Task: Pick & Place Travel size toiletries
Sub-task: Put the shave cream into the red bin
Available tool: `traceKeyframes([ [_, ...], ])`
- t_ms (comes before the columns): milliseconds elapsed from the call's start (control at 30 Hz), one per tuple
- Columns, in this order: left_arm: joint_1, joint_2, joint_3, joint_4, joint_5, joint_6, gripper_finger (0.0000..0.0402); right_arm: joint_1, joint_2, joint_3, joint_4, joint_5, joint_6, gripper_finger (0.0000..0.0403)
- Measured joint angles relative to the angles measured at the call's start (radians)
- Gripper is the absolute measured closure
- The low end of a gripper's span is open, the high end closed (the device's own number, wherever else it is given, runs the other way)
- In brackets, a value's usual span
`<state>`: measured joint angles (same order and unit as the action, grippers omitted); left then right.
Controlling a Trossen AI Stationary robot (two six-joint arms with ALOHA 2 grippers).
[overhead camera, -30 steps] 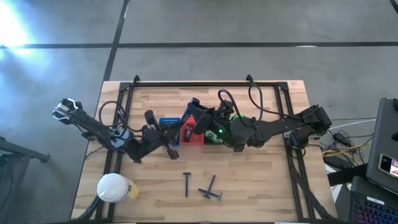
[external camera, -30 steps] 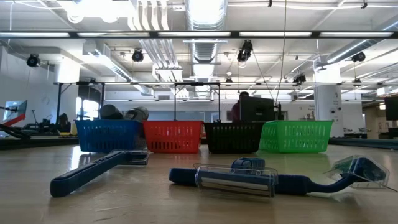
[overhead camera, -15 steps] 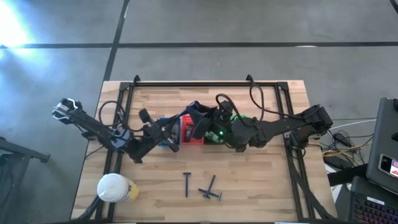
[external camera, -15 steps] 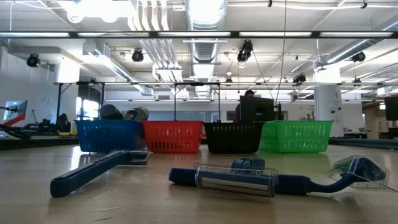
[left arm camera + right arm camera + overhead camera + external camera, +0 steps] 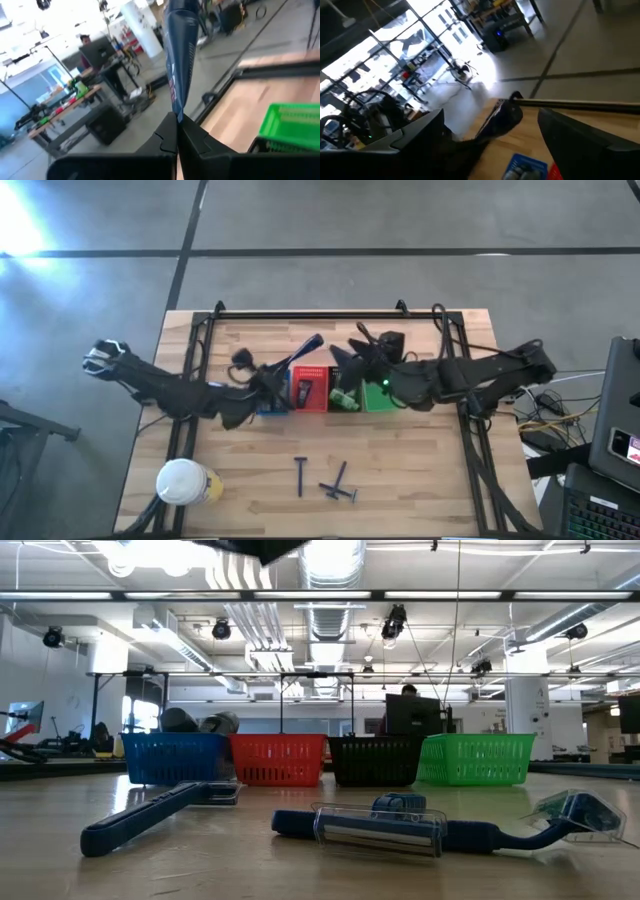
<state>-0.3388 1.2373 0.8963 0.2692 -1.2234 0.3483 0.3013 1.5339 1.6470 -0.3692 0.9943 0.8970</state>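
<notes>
The left gripper (image 5: 283,364) has swung down and back from in front of the blue plastic basket (image 5: 268,406) to above the row of baskets, and now carries a slim dark blue tube (image 5: 306,346) clamped between its fingers (the left wrist view shows the tube (image 5: 177,60) standing straight up out of the pinch). The right gripper (image 5: 343,356) has pulled away from the red plastic basket (image 5: 309,388) toward the table's right side, uncovering the green plastic basket (image 5: 377,398), its fingers spread apart with nothing between them.
</notes>
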Motion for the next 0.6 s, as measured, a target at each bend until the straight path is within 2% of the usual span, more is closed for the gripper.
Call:
traceKeyframes([
  [167,0.116,0.000,0.008,-0.266,0.134,-0.182,0.0401,0.023,-0.031,0.000,-0.183,0.001,0.152,0.0068],
  [300,0.182,0.000,0.044,-0.607,0.342,-0.472,0.0401,0.043,-0.030,0.000,-0.283,-0.002,0.236,0.0058],
  [367,0.196,0.000,0.052,-0.727,0.432,-0.614,0.0401,0.047,-0.028,0.000,-0.322,0.000,0.275,0.0055],
  [467,0.203,0.000,0.066,-0.827,0.572,-0.742,0.0401,0.050,-0.027,-0.002,-0.366,0.000,0.308,0.0053],
  [533,0.212,0.009,0.071,-0.838,0.661,-0.809,0.0401,0.050,-0.027,-0.011,-0.368,0.000,0.311,0.0055],
  [600,0.216,0.024,0.063,-0.818,0.705,-0.894,0.0401,0.050,-0.027,-0.017,-0.368,0.001,0.312,0.0060],
])
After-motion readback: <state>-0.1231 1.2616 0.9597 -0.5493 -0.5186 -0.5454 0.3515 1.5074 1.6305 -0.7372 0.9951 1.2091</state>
